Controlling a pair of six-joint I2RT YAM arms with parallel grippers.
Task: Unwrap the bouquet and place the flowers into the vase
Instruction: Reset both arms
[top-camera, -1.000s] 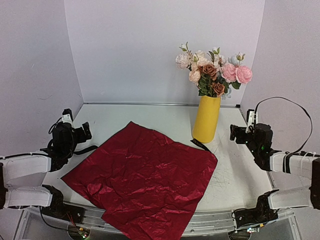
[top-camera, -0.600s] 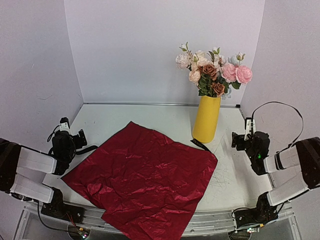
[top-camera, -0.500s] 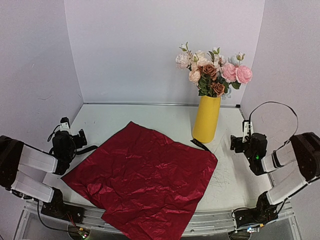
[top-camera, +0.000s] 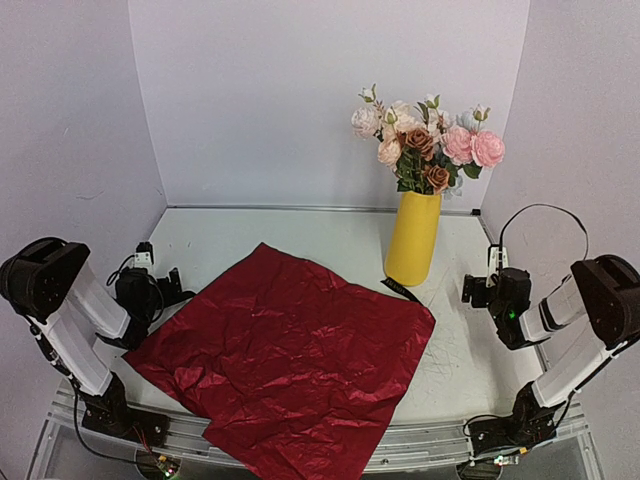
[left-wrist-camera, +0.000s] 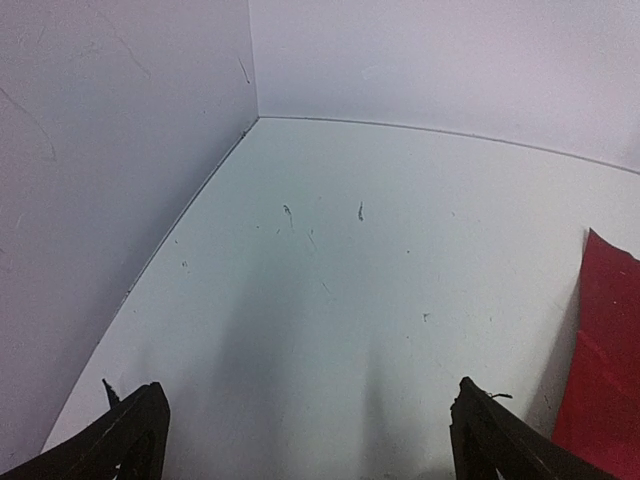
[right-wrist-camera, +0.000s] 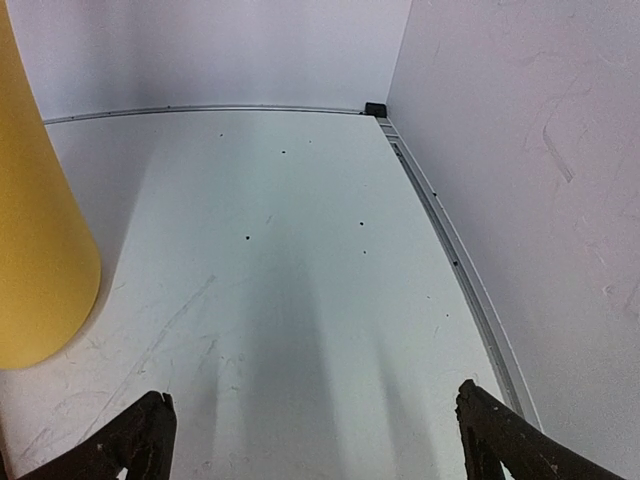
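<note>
- The flowers (top-camera: 425, 140) stand in the vase (top-camera: 413, 238) near the desk's (top-camera: 300, 235) far right corner.
- The right gripper (right-wrist-camera: 312, 432), jaws spread, hangs near the vase's right side, not touching it.
- The left gripper (left-wrist-camera: 305, 432), jaws spread, is at the left edge, well apart.

The left arm (top-camera: 75, 310) is folded back at the near left, elbow raised, forearm sloping down to the wrist. The left gripper (top-camera: 172, 290) points inward with its jaws spread wide (nothing between them). The right arm (top-camera: 590, 305) mirrors this pose. The right gripper (top-camera: 472, 291) likewise stands fully spread and holds nothing.
</note>
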